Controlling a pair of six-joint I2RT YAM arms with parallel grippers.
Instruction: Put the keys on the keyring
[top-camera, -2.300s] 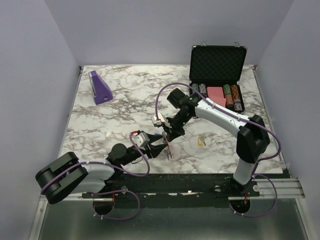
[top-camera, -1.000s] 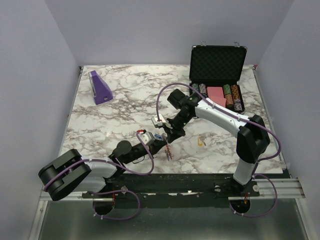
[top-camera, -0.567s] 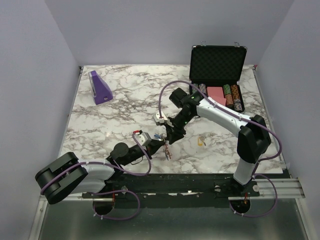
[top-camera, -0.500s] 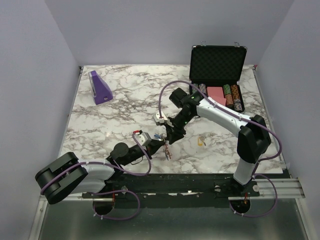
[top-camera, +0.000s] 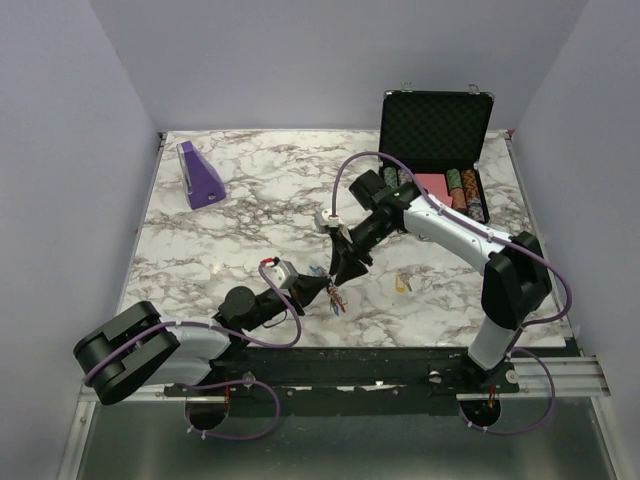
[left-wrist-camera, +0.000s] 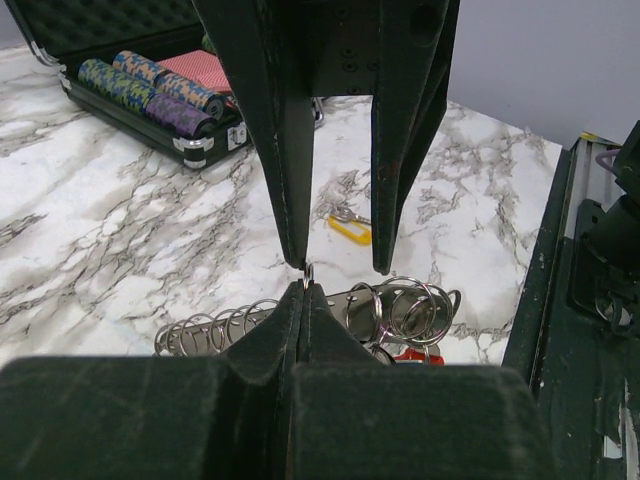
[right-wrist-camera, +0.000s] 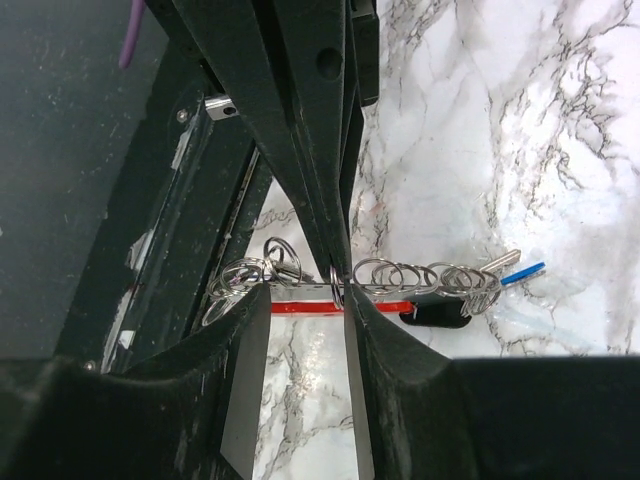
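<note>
Right fingers (right-wrist-camera: 240, 350) have spread apart at the keyring (left-wrist-camera: 400, 310), which the left fingers (left-wrist-camera: 280, 340) pinch shut, while the yellow key (left-wrist-camera: 352, 229) lies unthreaded on the tabletop (left-wrist-camera: 120, 230).

keyring (right-wrist-camera: 385, 274): thin metal rings in a row along a red strip, dark tag at its right end
left gripper (right-wrist-camera: 335, 266): dark fingers pinched together on one mid-row ring
right gripper (right-wrist-camera: 303, 305): fingers apart, straddling that ring
blue key (right-wrist-camera: 522, 272): small, at the keyring's right end, over the white marble tabletop (right-wrist-camera: 480, 120)
</note>
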